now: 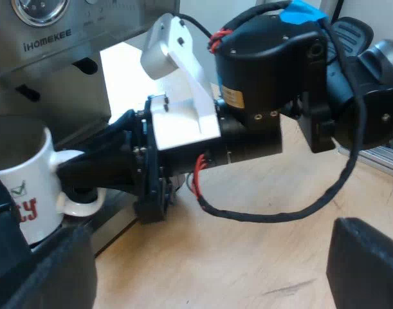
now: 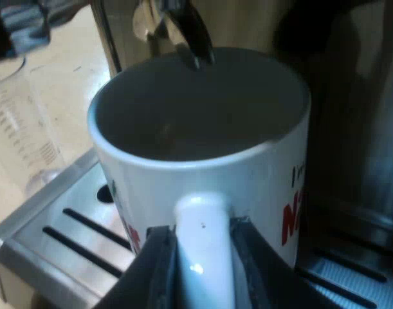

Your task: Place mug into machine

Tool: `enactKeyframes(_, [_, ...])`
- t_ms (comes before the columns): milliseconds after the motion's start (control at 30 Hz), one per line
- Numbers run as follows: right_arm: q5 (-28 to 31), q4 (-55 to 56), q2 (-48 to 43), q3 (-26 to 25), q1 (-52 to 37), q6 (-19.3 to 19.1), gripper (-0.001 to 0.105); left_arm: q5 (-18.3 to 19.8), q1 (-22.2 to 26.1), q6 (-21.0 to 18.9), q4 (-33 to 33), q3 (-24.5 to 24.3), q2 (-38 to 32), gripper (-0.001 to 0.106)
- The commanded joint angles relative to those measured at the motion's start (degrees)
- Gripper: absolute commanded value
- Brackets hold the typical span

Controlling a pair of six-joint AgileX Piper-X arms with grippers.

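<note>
Reaching level toward the machine [image 1: 54, 45], our right end effector [image 2: 199, 237] clamps the handle [image 2: 201, 209] of the mug [image 2: 247, 174] over the drip tray [image 2: 48, 239]; our left end effector [image 1: 206, 270] gapes wide, empty.

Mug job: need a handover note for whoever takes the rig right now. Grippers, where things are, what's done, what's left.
Left gripper: open, holding nothing, near the espresso machine.
Right gripper: shut on the mug by its handle.
The mug is upright over the drip tray, under the spout. I cannot see whether it rests on the grate. The measuring glass stands beside the tray.
Done: mug brought into the machine.
Left: confirm it is seated, release, back the right arm out.
</note>
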Motion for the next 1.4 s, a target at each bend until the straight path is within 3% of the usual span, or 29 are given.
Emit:
enactKeyframes(33, [-0.48,-3.08,0.06,-1.87,0.10,-0.56,0.000,0.11,-0.15,0.26,-0.53,-0.41,-0.18,0.079])
enactKeyframes(800, [-0.48,-4.43,2.77,-4.23,0.10,0.29,0.000,0.11,-0.15,0.26,-0.53,-0.41,-0.18,0.079])
enactKeyframes(900, [-0.48,-4.43,2.77,-4.23,0.10,1.47,0.008,0.11,-0.15,0.26,-0.53,-0.41,-0.18,0.079])
enactKeyframes(933, [-0.48,-4.43,2.77,-4.23,0.10,2.30,0.017,0.11,-0.15,0.26,-0.53,-0.41,-0.18,0.079])
enactKeyframes(967, [-0.22,-4.43,2.77,-4.23,0.10,3.36,0.035,0.11,-0.15,0.26,-0.53,-0.41,-0.18,0.079])
enactKeyframes(1033, [-0.25,-4.43,2.77,-4.23,0.10,4.11,0.048,0.11,-0.15,0.26,-0.53,-0.41,-0.18,0.079])
enactKeyframes(1133, [-0.25,-4.43,2.77,-4.23,0.10,4.09,0.056,0.11,-0.15,0.26,-0.53,-0.41,-0.18,0.079])
enactKeyframes(1400, [-0.25,-3.35,1.13,-3.90,0.10,4.09,0.056,0.11,-0.15,0.26,-0.53,-0.41,-0.18,0.079])
